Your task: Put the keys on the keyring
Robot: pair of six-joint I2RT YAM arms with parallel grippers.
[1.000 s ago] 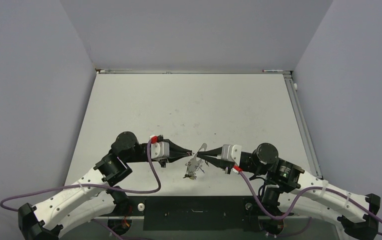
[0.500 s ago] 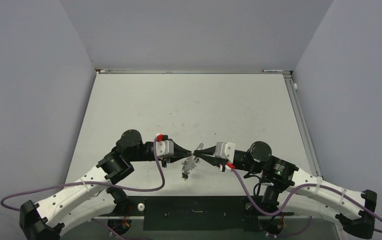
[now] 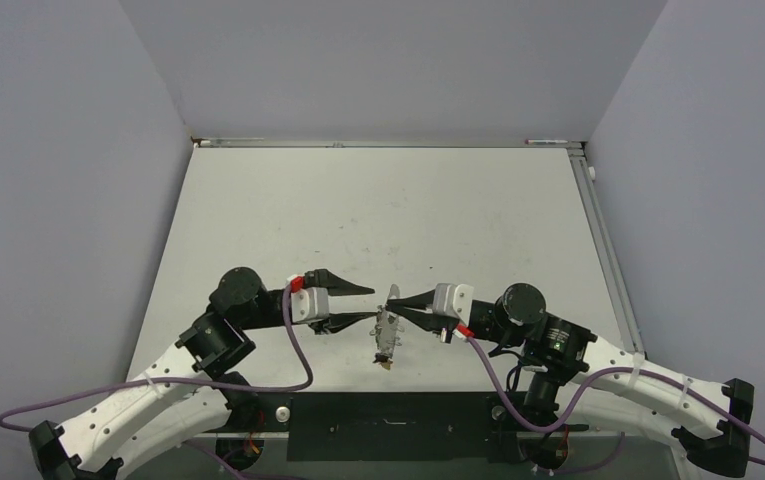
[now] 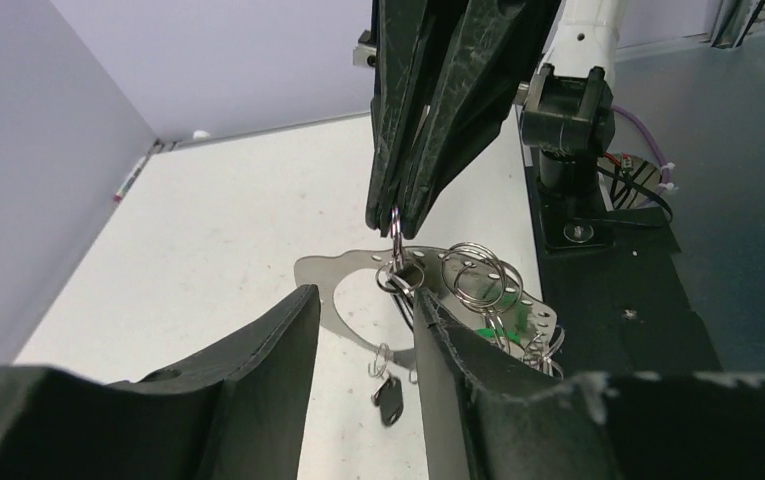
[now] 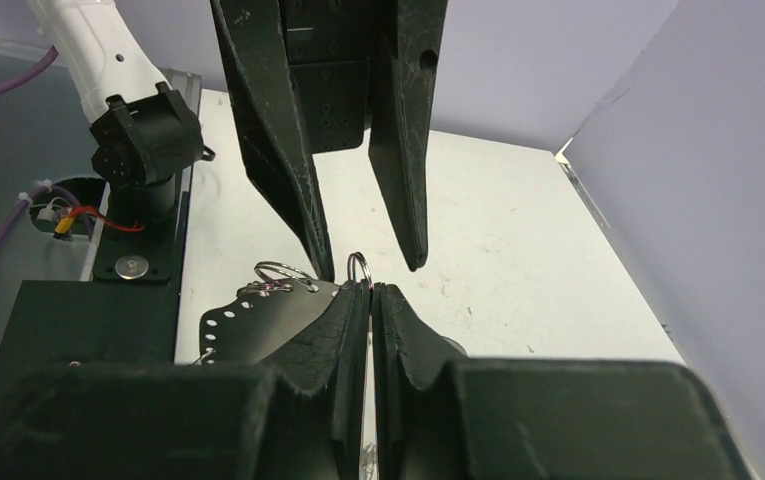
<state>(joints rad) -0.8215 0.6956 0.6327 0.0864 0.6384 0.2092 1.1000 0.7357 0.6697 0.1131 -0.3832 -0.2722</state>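
Observation:
My right gripper point(image 3: 396, 303) is shut on a small silver wire ring point(image 5: 358, 267) of the keyring, held above the table. From that ring hangs a bunch: a flat perforated silver plate point(image 4: 343, 275), coiled wire rings point(image 4: 473, 275), and the keys. One key has a green tag point(image 4: 503, 325). A black-headed key point(image 4: 390, 400) dangles lowest. In the top view the bunch point(image 3: 388, 335) hangs toward the near edge. My left gripper point(image 3: 368, 303) stands open just left of the bunch, with nothing held between its fingers point(image 4: 288, 330).
The white table point(image 3: 388, 210) is walled by grey panels on three sides. A black mounting plate point(image 3: 388, 425) runs along the near edge between the arm bases. Purple cables point(image 3: 298, 350) loop beside both arms.
My left gripper has opened and drawn back slightly to the left. The bunch now hangs from the right gripper alone and has swung lower.

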